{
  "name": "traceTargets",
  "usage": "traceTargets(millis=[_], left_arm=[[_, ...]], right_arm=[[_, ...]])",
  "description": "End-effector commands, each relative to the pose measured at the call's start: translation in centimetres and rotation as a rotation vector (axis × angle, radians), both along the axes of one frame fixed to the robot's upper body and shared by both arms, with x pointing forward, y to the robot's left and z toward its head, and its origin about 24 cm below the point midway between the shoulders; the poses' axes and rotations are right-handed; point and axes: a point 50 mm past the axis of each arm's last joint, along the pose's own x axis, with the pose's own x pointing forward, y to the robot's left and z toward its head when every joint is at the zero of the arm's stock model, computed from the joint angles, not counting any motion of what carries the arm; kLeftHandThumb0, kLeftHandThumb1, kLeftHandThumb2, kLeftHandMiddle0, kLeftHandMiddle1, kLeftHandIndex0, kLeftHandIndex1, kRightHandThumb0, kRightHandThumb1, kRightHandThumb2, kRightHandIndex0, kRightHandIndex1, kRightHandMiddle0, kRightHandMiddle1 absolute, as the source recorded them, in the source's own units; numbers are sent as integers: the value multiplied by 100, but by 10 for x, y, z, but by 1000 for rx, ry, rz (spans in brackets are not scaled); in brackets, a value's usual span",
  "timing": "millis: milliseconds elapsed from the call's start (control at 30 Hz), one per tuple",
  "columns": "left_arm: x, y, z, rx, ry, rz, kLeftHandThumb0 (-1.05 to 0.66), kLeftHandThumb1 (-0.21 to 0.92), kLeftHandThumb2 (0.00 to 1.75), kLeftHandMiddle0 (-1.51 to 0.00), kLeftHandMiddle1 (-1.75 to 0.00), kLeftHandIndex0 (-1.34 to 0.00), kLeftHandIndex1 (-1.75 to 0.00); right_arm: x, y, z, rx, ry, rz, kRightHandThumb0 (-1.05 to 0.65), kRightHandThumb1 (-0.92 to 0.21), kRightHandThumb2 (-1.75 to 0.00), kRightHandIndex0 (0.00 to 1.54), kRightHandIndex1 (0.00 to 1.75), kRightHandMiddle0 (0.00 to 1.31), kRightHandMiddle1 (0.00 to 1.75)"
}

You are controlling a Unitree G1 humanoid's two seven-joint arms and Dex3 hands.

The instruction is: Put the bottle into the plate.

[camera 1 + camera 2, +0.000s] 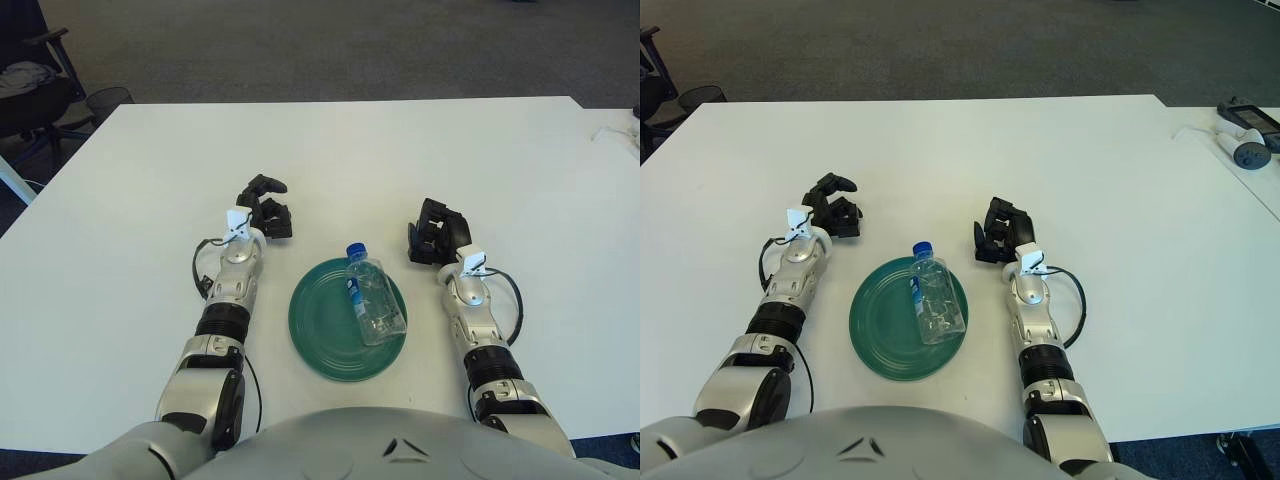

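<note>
Black and loosely curled, my left hand (264, 207) holds nothing and shows over the table (140, 180) just beyond the plate's far left rim, while my right hand (434, 232) shows beyond its right rim, fingers also half-bent around nothing. Between them the green plate (318, 330) sits near the table's front edge. Across its right half lies the bottle (372, 298), clear and on its side, its blue cap (354, 250) pointing to the far edge, just past the rim.
</note>
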Motion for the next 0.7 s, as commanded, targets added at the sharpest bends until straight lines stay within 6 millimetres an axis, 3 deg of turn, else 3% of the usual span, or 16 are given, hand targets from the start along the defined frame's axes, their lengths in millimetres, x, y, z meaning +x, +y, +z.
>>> traceTargets(millis=[0, 667], left_arm=[[-21, 3, -32, -72, 212, -6, 0, -7, 172, -92, -165, -68, -175], [-27, 2, -28, -157, 214, -15, 0, -8, 173, -93, -165, -69, -175]], right_arm=[[-9, -5, -19, -3, 109, -8, -10, -23, -134, 123, 175, 105, 175], [-10, -9, -19, -3, 109, -9, -10, -23, -134, 123, 175, 105, 175]])
